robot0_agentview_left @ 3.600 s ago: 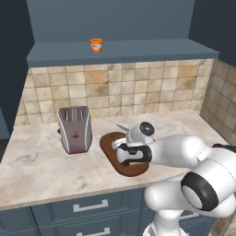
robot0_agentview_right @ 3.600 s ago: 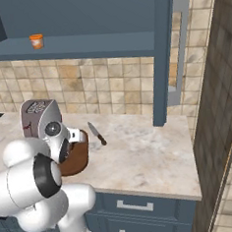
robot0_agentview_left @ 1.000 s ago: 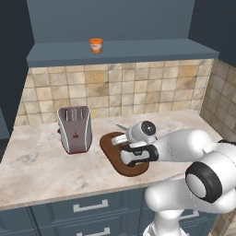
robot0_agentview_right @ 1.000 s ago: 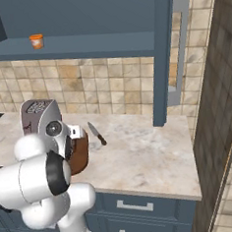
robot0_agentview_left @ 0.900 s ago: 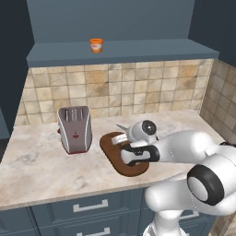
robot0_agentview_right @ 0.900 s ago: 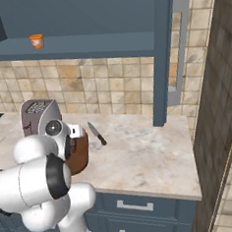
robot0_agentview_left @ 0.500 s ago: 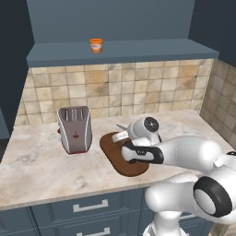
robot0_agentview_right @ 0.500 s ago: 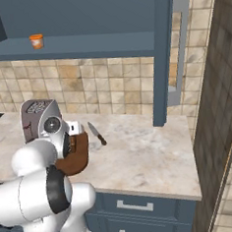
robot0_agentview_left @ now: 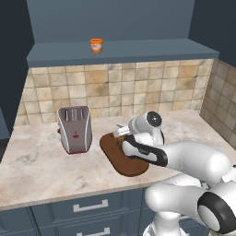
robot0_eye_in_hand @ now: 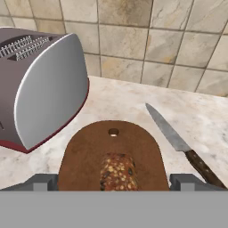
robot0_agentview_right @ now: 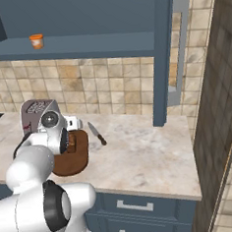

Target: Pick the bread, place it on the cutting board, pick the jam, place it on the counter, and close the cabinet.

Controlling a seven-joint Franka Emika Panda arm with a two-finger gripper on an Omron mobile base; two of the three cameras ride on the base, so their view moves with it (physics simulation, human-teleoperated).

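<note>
Bread (robot0_eye_in_hand: 117,172) lies on the cutting board (robot0_eye_in_hand: 89,151), freed between the spread fingers of the gripper (robot0_eye_in_hand: 115,181). Jam (robot0_agentview_left: 96,45) sits on the cabinet shelf at 11 o'clock, well above; reach goes upward.

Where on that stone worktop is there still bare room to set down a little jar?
The counter lies bare between the knife and the open cabinet door, and left of the toaster toward the front edge. It is crowded in the middle: toaster, cutting board with the bread on it, knife, and the open gripper over the bread.
</note>
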